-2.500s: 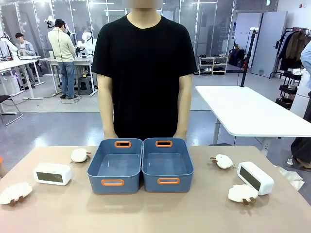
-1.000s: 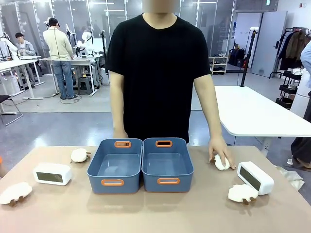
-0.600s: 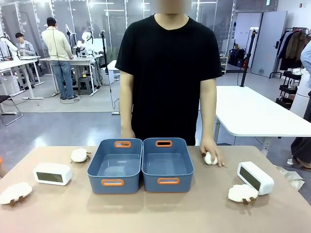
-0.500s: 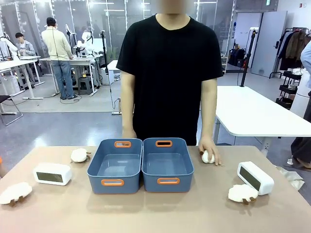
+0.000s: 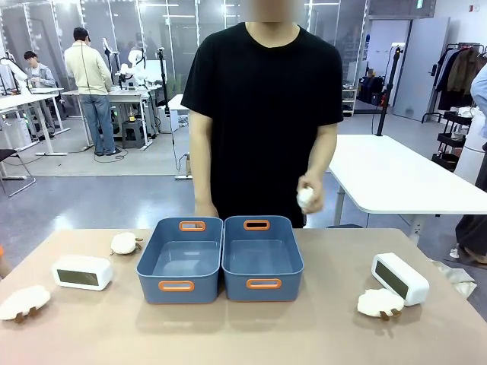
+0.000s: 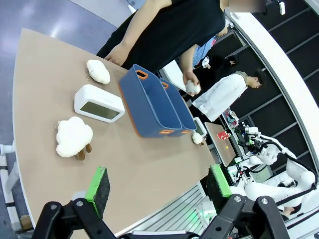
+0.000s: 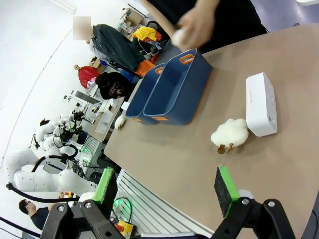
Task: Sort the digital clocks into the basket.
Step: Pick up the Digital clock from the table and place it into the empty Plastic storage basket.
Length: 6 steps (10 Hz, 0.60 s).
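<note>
Beyond my bench, with its pale brown top, the glossy grey floor runs back to a wall of glass partitions that catch the ceiling lights. To my right I see a long white table on white legs. Behind it are a black pole, a grey door and a clothes rack hung with dark coats (a black trolley sits below it). Far left are white worktables, where a standing person in a cream top has their back turned and a seated person is nearby. The light is bright and even.
</note>
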Each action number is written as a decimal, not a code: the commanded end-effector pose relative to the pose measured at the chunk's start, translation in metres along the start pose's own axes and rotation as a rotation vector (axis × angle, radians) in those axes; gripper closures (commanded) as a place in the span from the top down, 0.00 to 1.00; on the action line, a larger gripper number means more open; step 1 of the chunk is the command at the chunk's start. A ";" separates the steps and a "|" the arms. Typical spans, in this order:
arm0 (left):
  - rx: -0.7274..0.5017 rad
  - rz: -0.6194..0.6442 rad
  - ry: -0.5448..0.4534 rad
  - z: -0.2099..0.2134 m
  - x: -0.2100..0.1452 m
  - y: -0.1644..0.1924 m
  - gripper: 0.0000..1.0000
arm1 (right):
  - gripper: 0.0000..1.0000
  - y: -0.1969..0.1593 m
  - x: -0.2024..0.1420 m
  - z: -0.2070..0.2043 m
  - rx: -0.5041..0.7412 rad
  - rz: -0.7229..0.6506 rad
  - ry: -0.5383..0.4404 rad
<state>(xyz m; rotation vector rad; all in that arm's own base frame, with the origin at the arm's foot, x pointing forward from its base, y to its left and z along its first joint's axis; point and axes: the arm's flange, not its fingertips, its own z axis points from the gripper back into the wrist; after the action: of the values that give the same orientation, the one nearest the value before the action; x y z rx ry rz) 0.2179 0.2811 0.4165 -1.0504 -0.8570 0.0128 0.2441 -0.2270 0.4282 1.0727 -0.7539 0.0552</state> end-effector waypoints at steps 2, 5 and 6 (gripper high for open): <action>-0.012 -0.020 0.007 0.003 -0.001 0.000 1.00 | 1.00 -0.001 0.001 0.001 0.011 0.019 -0.008; -0.012 -0.020 0.007 0.003 -0.001 0.000 1.00 | 1.00 -0.001 0.001 0.001 0.011 0.019 -0.008; -0.012 -0.020 0.007 0.003 -0.001 0.000 1.00 | 1.00 -0.001 0.001 0.001 0.011 0.019 -0.008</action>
<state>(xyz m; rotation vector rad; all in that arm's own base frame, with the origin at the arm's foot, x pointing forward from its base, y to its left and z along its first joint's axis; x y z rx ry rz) 0.2178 0.2811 0.4165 -1.0506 -0.8570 0.0127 0.2441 -0.2269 0.4282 1.0733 -0.7537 0.0555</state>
